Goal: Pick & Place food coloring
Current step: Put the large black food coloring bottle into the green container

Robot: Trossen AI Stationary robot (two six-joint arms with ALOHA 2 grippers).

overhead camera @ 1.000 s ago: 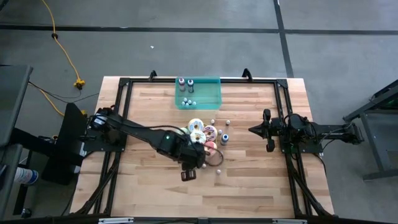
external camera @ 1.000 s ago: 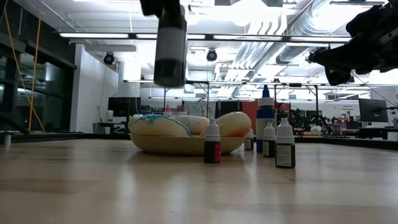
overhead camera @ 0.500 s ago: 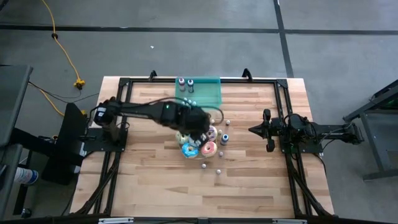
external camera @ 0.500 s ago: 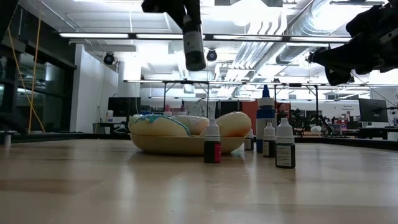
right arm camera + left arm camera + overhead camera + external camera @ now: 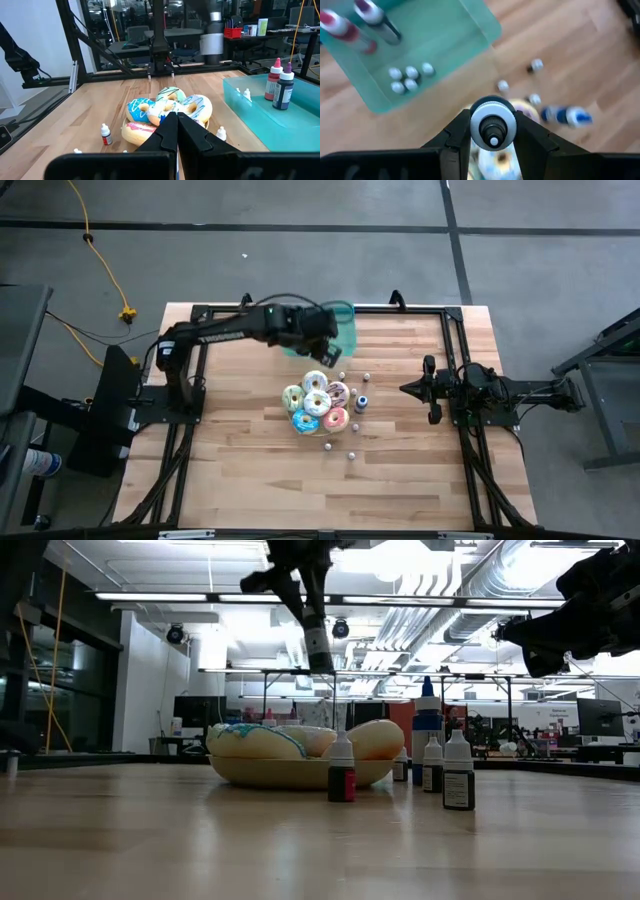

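Your left gripper (image 5: pixel 492 131) hangs above the table by the near edge of the teal tray (image 5: pixel 345 330), its fingers pinched on a food coloring bottle (image 5: pixel 492 120) with a black cap. Five small bottles (image 5: pixel 410 79) and two taller ones (image 5: pixel 357 22) already sit inside the tray. Others stand beside the donuts (image 5: pixel 316 405), one blue-capped (image 5: pixel 427 730). Your right gripper (image 5: pixel 176 131) waits well off to the right, fingertips pressed together

In the high view the left gripper (image 5: pixel 322 345) hides part of the teal tray (image 5: pixel 345 330). The small bottles (image 5: pixel 351 455) on the table are too tiny there to tell colours. The held bottle (image 5: pixel 212 41) shows blurred in the right wrist view.
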